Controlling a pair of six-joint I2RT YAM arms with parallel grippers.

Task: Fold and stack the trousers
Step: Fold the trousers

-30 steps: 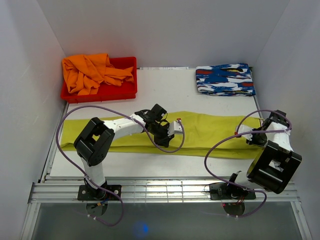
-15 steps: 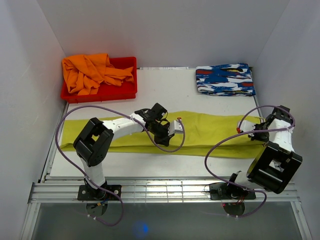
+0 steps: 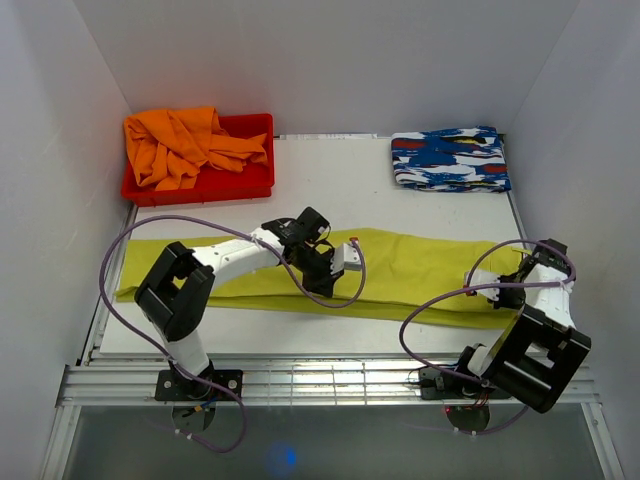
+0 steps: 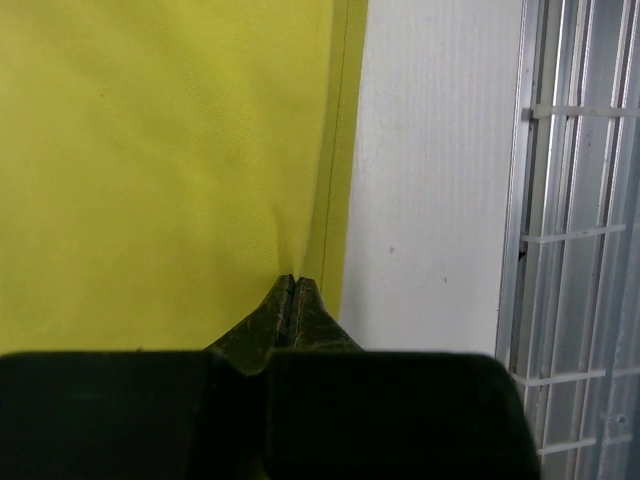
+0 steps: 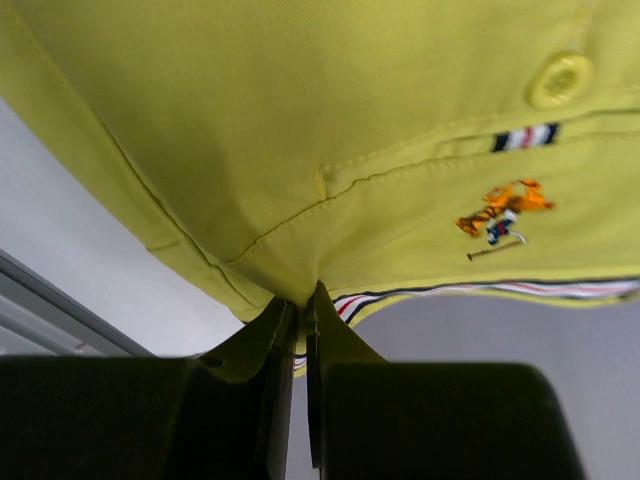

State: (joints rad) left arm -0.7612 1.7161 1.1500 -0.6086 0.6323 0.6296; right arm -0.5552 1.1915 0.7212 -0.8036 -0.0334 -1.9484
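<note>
Left hand (image 4: 293,287) is pinched shut on the near edge of the trousers (image 3: 420,262) at mid-leg; right hand (image 5: 301,297) clamps the waistband (image 5: 500,290) corner. The trousers lie lengthwise across the counter (image 3: 340,190). Likely aligning the folded legs: both hands should draw the upper layer toward the near side together.

Bright, diffuse light fills the sharp overhead view, with faint shadows under the arms (image 3: 235,255) and a blue glint (image 3: 283,458) at 6 o'clock, while both wrist views render the trousers (image 4: 150,150) evenly lit, the fingers (image 4: 262,322) at 6 o'clock dark and soft.
</note>
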